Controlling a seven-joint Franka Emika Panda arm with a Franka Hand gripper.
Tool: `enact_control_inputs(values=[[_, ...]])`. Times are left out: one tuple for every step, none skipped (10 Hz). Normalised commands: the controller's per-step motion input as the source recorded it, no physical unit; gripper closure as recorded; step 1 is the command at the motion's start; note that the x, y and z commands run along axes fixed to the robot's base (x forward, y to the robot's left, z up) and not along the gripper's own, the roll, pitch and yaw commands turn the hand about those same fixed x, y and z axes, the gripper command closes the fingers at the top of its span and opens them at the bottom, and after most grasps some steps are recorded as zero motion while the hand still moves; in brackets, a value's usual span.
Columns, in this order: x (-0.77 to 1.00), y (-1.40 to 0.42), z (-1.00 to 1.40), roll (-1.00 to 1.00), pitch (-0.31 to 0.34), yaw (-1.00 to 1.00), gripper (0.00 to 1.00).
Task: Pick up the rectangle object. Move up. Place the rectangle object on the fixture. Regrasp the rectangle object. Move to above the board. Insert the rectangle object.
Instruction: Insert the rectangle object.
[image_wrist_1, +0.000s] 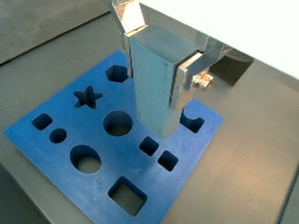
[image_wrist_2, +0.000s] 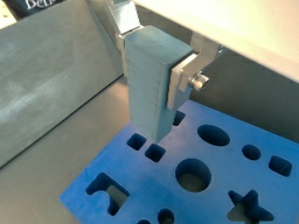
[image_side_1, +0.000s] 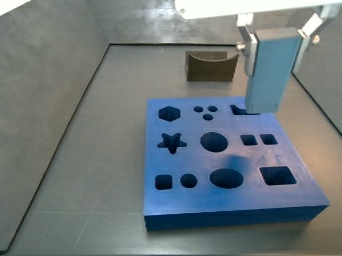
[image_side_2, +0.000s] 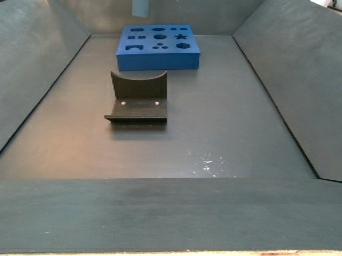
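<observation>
Gripper (image_wrist_1: 156, 54) clamped on the rectangle object (image_wrist_1: 156, 83), silver finger plate (image_wrist_1: 190, 77) pressed flat on one side face (opposite finger mostly hidden behind the bar). Same grip shows in a wrist view from the opposite side: gripper (image_wrist_2: 152, 61), bar (image_wrist_2: 151, 87) hanging upright, long axis vertical.

Bar's lower end sits over the board (image_wrist_1: 52, 149), near the two small square cut-outs (image_wrist_1: 149, 145) and the crown-shaped hole (image_wrist_1: 193, 123). Can't tell whether the tip is touching the board or just above it.

In a side view the bar (image_side_1: 269, 72) stands upright above the far right edge of the board (image_side_1: 227, 205), gripper (image_side_1: 278, 22) at the top of frame. Fixture (image_side_1: 211, 65) sits on the floor behind the board, well apart from the bar.

Side view from the far end: fixture (image_side_2: 138, 98) mid-floor, board (image_side_2: 158, 61) beyond it (gripper out of frame there).
</observation>
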Motion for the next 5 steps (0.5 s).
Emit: enact_control_inputs(values=[[-0.19,0.00,0.17,0.21,-1.000,-0.06,1.00],[-0.19,0.00,0.17,0.23,-1.000,-0.07,1.00],[-0.20,0.00,0.17,0.24,-1.000,-0.06,1.00],[-0.28,0.03,0.00,0.01,-0.751,0.00,1.00],[0.00,0.00,0.00,-0.04,0.086,0.00,1.00]])
